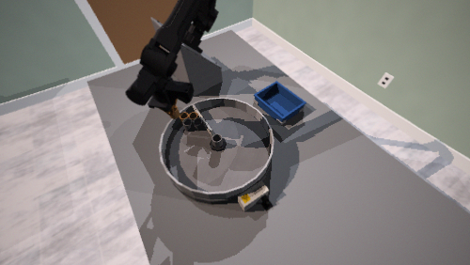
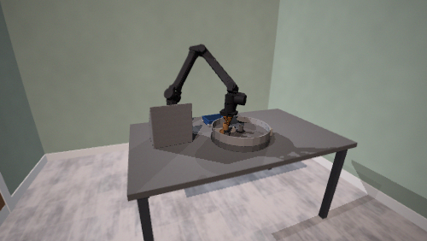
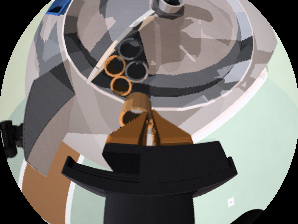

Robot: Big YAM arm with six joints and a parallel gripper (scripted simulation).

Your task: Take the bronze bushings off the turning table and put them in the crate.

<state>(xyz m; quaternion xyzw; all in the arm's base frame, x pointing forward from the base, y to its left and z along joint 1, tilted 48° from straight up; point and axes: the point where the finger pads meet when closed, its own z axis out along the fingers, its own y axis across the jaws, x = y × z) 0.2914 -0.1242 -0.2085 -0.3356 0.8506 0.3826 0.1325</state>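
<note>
My gripper is shut on a bronze bushing and holds it above the far-left rim of the turning table. It also shows in the top view and the exterior view. On the table below, two bronze bushings lie beside two dark steel bushings against a divider; this cluster shows in the top view too. The blue crate stands to the right of the turning table, empty as far as I can see.
A centre hub rises in the middle of the turning table. A grey upright panel stands on the table behind the arm. A small white box sits at the turning table's front edge.
</note>
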